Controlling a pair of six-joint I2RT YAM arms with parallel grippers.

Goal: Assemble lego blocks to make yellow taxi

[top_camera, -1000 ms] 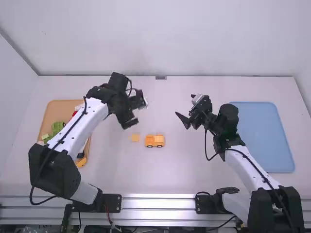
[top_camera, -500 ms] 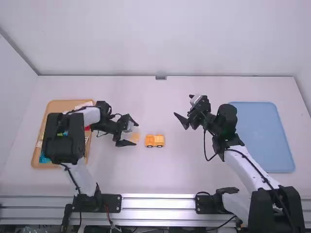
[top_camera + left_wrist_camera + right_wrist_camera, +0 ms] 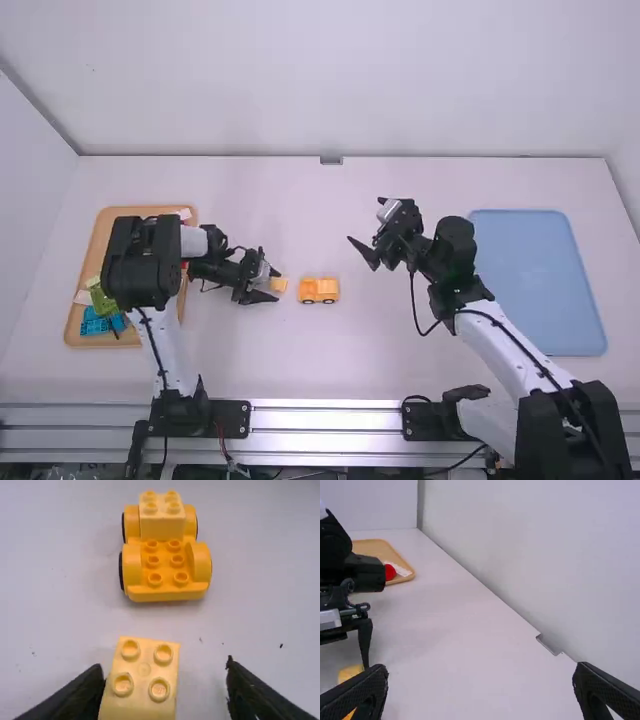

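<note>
Within the spread left end effector (image 3: pixel 277 286), its wrist view reveals a studded yellow block (image 3: pixel 144 670), the right end effector (image 3: pixel 363 221) also spread.

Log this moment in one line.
left gripper: open around loose yellow block | right gripper: open, empty, over table | wheeled base: on table, carrying top block

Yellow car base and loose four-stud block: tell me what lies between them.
Only bare table lies between the yellow car base and the loose four-stud block; the left wrist view shows that stretch plainly.
</note>
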